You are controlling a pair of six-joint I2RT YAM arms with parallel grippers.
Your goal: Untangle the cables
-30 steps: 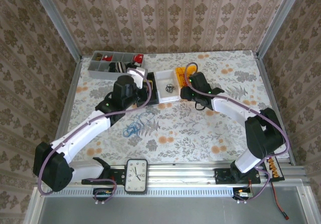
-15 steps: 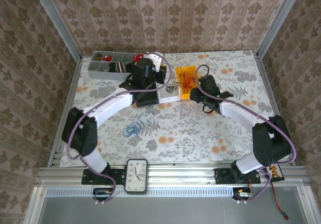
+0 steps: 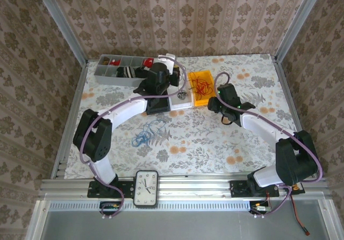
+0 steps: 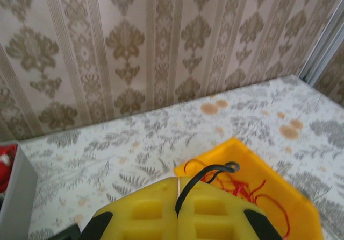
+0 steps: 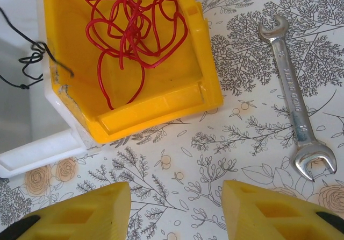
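Top external view: blue cable [image 3: 142, 138] lies loose on the table [image 3: 215, 140]; right gripper [image 5: 174, 197], jaws wide and empty, faces the yellow bin [image 5: 161, 108] of red cable [image 5: 134, 23]; left gripper [image 4: 177, 197], jaws pinching the black cable [image 4: 211, 169], seems mid-separation, needing a clean pull next.

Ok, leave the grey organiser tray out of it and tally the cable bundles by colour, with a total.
red cable: 1, in the yellow bin
black cable: 1, pinched in the left gripper
blue cable: 1, on the table
Total: 3
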